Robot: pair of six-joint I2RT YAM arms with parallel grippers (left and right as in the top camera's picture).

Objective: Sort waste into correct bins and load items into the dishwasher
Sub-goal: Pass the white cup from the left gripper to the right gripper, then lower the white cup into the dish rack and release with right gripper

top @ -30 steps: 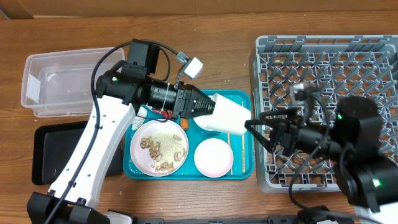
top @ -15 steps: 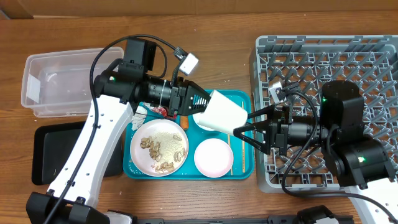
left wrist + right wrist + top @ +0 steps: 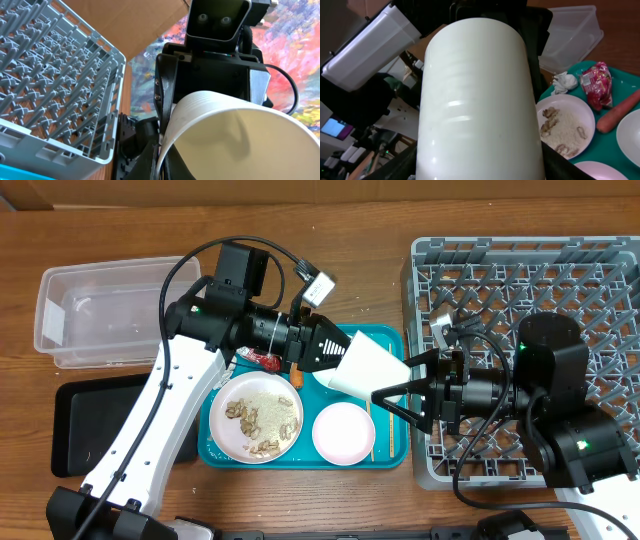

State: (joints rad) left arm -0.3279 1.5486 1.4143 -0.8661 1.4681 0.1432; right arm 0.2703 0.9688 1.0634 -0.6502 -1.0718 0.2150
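Note:
My left gripper (image 3: 338,358) is shut on the rim of the small white cup (image 3: 367,368) and holds it tilted above the teal tray; the wrist view shows the pinch (image 3: 166,159) on the cup wall (image 3: 240,135). My right gripper (image 3: 396,380) is closed on the cup, its fingers (image 3: 395,165) either side of the cup's base (image 3: 480,100). The whitish plate (image 3: 255,416) holds brown scraps and rice. The pink bowl (image 3: 343,432), white bowl (image 3: 322,380), red wrapper (image 3: 262,358) and carrot (image 3: 298,378) lie on the tray. The tissue (image 3: 564,82) shows in the right wrist view.
The grey dish rack (image 3: 560,275) stands at the right, under the right arm. The clear tub (image 3: 90,315) is at the far left, the black tray (image 3: 85,425) in front of it. The teal tray (image 3: 392,452) also holds chopsticks (image 3: 370,425).
My left gripper has carried the cup a little to the right. My right gripper has moved left and now has its fingers closed on the cup's base.

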